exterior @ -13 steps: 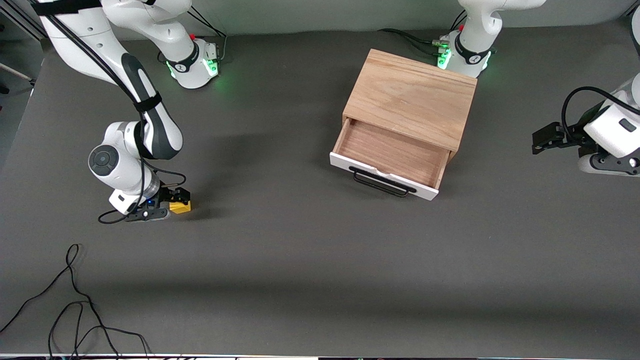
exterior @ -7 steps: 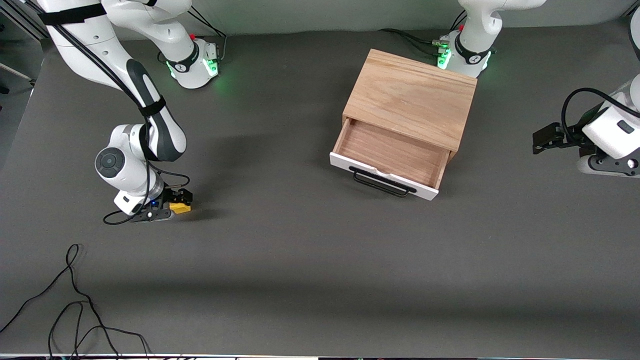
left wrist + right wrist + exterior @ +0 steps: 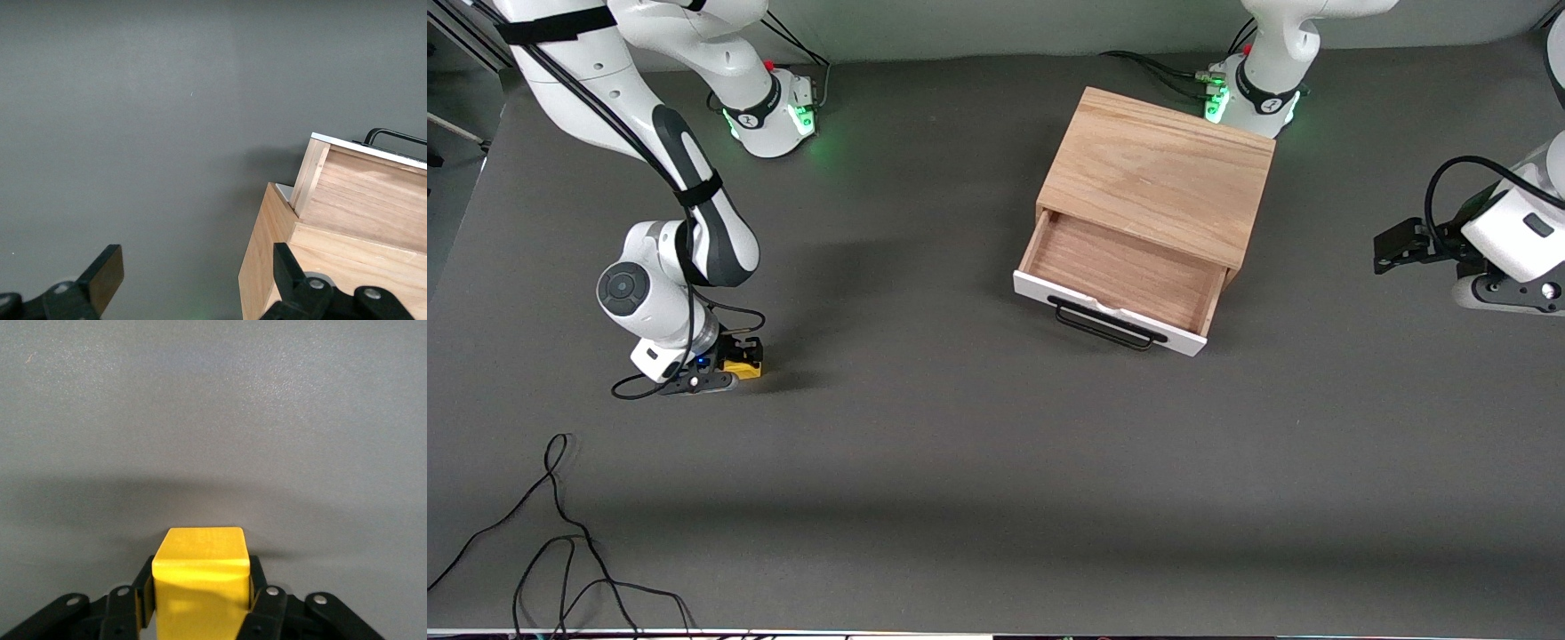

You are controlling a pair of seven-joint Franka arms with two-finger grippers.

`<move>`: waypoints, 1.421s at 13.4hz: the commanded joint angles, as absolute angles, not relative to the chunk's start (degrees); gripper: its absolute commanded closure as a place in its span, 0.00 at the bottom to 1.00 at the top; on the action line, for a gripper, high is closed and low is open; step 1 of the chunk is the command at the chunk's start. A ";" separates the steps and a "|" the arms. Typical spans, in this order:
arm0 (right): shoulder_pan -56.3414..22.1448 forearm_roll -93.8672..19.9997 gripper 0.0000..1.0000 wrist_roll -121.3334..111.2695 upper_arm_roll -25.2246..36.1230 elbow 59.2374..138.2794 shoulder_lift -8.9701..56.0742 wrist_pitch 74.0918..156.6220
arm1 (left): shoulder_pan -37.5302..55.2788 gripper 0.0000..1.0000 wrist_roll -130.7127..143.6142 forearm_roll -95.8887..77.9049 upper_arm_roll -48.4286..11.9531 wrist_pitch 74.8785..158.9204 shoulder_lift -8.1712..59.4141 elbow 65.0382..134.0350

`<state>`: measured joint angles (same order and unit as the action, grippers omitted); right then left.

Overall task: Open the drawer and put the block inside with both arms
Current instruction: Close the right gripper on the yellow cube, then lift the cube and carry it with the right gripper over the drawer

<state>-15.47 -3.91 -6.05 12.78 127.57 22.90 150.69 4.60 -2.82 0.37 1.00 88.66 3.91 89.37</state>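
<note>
The yellow block (image 3: 744, 367) is at the right arm's end of the table, low at the surface. My right gripper (image 3: 735, 364) is shut on it, and in the right wrist view both fingers press the sides of the block (image 3: 200, 577), with the gripper (image 3: 200, 603) around it. The drawer (image 3: 1125, 271) stands pulled open from the oak box (image 3: 1160, 173), with an empty wood interior, a white front and a black handle (image 3: 1107, 324). My left gripper (image 3: 1392, 244) is open and empty, over the table beside the box at the left arm's end. It shows open in its wrist view (image 3: 193, 280), near the box (image 3: 280, 267).
A loose black cable (image 3: 560, 533) lies on the table near the front camera at the right arm's end. The two green-lit arm bases (image 3: 769, 111) stand along the table's back edge, one right beside the box.
The right gripper has settled lower around the block and closed on it. The right arm's elbow shifted slightly. The left arm has hardly moved.
</note>
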 commanded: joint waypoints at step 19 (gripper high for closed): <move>-32.85 -5.89 0.87 22.55 12.30 84.23 17.48 97.22 | 5.19 0.00 -3.78 1.23 1.14 88.15 4.13 87.98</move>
